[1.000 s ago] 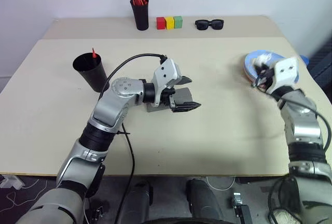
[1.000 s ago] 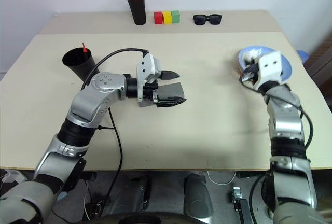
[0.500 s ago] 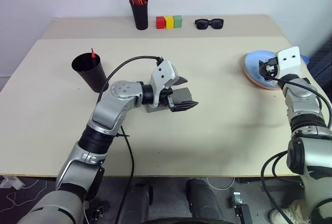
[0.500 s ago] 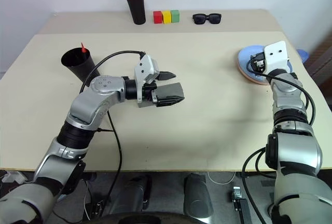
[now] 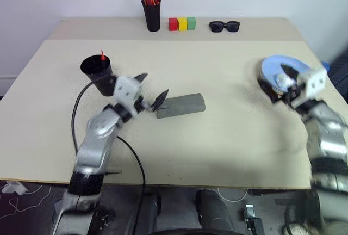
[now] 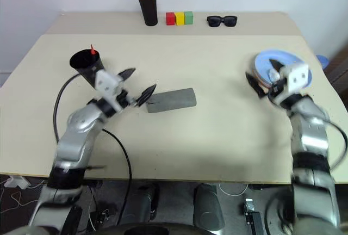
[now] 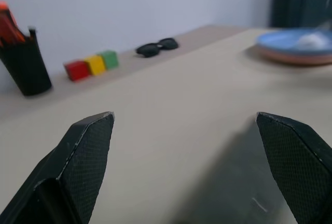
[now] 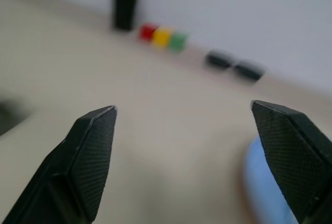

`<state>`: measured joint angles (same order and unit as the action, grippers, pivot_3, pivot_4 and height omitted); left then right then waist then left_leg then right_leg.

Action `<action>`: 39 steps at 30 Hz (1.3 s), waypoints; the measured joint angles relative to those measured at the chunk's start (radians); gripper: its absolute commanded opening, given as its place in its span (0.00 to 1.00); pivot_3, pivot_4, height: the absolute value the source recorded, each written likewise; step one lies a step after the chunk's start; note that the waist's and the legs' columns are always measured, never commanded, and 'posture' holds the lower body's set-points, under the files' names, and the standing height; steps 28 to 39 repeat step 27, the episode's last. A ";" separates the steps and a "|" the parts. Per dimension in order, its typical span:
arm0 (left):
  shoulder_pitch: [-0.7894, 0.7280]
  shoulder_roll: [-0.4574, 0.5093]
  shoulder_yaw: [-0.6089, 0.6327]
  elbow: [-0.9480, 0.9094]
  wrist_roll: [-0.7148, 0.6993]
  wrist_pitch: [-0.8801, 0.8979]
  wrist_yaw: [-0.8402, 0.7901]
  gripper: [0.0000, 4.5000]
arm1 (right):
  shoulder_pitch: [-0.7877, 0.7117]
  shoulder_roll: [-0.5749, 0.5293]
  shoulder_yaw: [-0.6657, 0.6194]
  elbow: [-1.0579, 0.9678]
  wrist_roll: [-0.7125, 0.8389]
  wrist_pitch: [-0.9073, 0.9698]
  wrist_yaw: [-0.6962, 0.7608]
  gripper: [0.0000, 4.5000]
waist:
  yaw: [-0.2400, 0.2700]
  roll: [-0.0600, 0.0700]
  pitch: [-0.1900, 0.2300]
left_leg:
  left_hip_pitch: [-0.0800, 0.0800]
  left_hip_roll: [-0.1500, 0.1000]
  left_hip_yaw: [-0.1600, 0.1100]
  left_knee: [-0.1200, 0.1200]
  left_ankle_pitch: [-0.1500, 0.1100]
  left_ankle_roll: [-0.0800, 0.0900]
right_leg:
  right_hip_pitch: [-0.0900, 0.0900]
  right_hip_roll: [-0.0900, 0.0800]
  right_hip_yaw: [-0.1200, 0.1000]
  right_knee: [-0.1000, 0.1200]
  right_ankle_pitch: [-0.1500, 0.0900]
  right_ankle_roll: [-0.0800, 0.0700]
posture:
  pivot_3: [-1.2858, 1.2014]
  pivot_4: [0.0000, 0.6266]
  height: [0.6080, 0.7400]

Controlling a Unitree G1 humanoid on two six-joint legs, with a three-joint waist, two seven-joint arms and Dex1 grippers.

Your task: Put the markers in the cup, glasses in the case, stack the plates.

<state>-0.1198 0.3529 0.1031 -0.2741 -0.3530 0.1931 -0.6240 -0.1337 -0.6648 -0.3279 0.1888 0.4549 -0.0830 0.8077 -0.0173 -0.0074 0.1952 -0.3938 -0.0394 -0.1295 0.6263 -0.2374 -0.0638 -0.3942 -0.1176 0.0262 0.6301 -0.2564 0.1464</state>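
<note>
Beige table [image 5: 228, 131]: grey case [image 5: 181, 105] middle, black cup [image 5: 98, 74] at 10, stacked plates [image 5: 274, 72] at 3, sunglasses [image 5: 224, 26] at 12.

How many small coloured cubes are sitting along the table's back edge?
3, in a tight row between the black pen holder and the black sunglasses: red cube, yellow cube, green cube.

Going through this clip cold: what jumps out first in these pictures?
Two open grippers over a nearly bare table: the left gripper beside the closed grey case at the middle, the right gripper by the stacked plates, blue over pink, at the right edge. A black cup with a red marker tip poking out stands at the left.
</note>
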 measured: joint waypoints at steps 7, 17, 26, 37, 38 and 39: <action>0.281 0.100 0.170 -0.103 -0.123 -0.021 -0.098 1.00 | 0.362 -0.053 -0.159 -0.325 0.114 0.111 0.084 0.94 | 0.003 -0.002 -0.003 | 0.004 0.002 0.004 0.005 0.000 -0.001 | 0.008 0.000 0.001 -0.002 -0.004 -0.006 | 0.52 0.24 1.00; 0.396 0.130 0.231 -0.120 -0.143 -0.054 -0.143 1.00 | 0.486 -0.019 -0.213 -0.282 0.139 0.100 0.190 0.94 | 0.007 -0.001 -0.004 | 0.002 0.003 0.007 0.002 -0.001 0.001 | 0.006 -0.001 0.001 -0.009 -0.002 -0.009 | 0.52 0.24 1.00; 0.429 0.120 0.227 -0.121 -0.136 -0.075 -0.130 1.00 | 0.523 -0.003 -0.213 -0.270 0.137 0.087 0.219 0.94 | 0.007 -0.001 -0.004 | 0.002 0.003 0.008 0.001 -0.001 0.001 | 0.006 -0.001 0.001 -0.010 -0.002 -0.009 | 0.52 0.24 1.00; 0.429 0.117 0.226 -0.121 -0.136 -0.075 -0.127 1.00 | 0.526 -0.001 -0.213 -0.275 0.137 0.087 0.218 0.94 | 0.007 -0.001 -0.004 | 0.002 0.003 0.008 0.001 -0.001 0.001 | 0.006 -0.001 0.001 -0.010 -0.002 -0.009 | 0.52 0.24 1.00; 0.429 0.117 0.226 -0.121 -0.136 -0.075 -0.127 1.00 | 0.526 -0.001 -0.213 -0.275 0.137 0.087 0.218 0.94 | 0.007 -0.001 -0.004 | 0.002 0.003 0.008 0.001 -0.001 0.001 | 0.006 -0.001 0.001 -0.010 -0.002 -0.009 | 0.52 0.24 1.00; 0.429 0.117 0.226 -0.121 -0.136 -0.075 -0.127 1.00 | 0.526 -0.001 -0.213 -0.275 0.137 0.087 0.218 0.94 | 0.007 -0.001 -0.004 | 0.002 0.003 0.008 0.001 -0.001 0.001 | 0.006 -0.001 0.001 -0.010 -0.002 -0.009 | 0.52 0.24 1.00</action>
